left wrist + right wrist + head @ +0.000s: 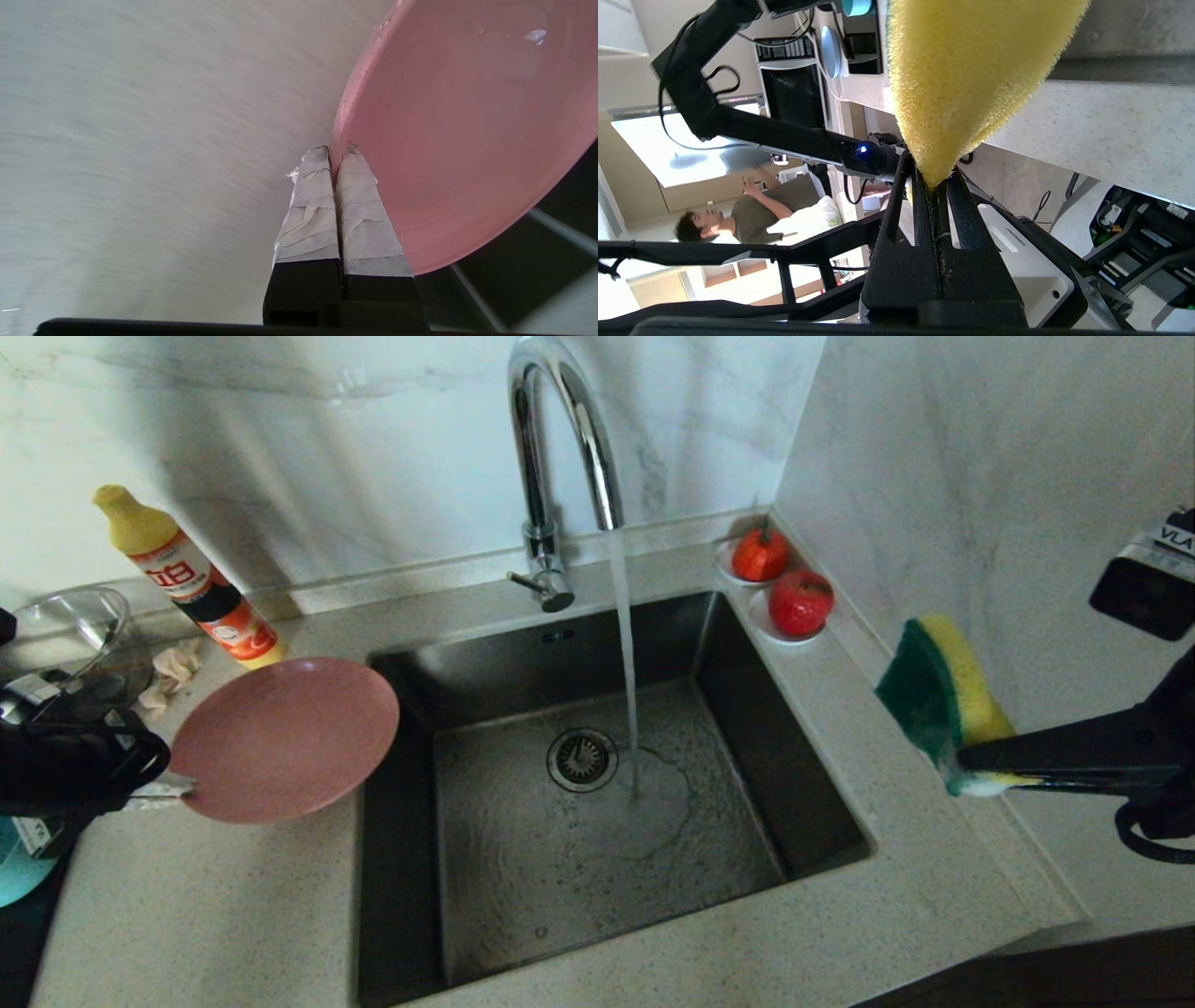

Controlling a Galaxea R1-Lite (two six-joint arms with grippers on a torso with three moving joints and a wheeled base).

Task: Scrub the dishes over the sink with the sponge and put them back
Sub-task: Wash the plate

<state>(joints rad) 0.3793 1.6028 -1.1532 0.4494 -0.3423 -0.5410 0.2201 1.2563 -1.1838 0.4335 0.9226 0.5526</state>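
Note:
My left gripper (182, 788) (337, 154) is shut on the rim of the pink plate (285, 737) (467, 130). It holds the plate above the counter, with the plate's far edge over the left edge of the sink (523, 905). To the right of the sink, my right gripper (971, 775) (934, 179) is shut on the lower end of the sponge (938, 705) (971, 70), held upright above the counter with its green pad facing the sink. Water runs from the tap (560, 429) into the basin beside the drain strainer (582, 759). A teal bowl edge (17, 873) shows at far left.
A yellow-capped detergent bottle (187, 579), a clear glass bowl (75, 635) and a beige cloth scrap (173, 667) stand behind the plate. Two red fruits on white saucers (761, 555) (800, 602) sit at the sink's back right corner. A person (733, 219) appears in the right wrist view.

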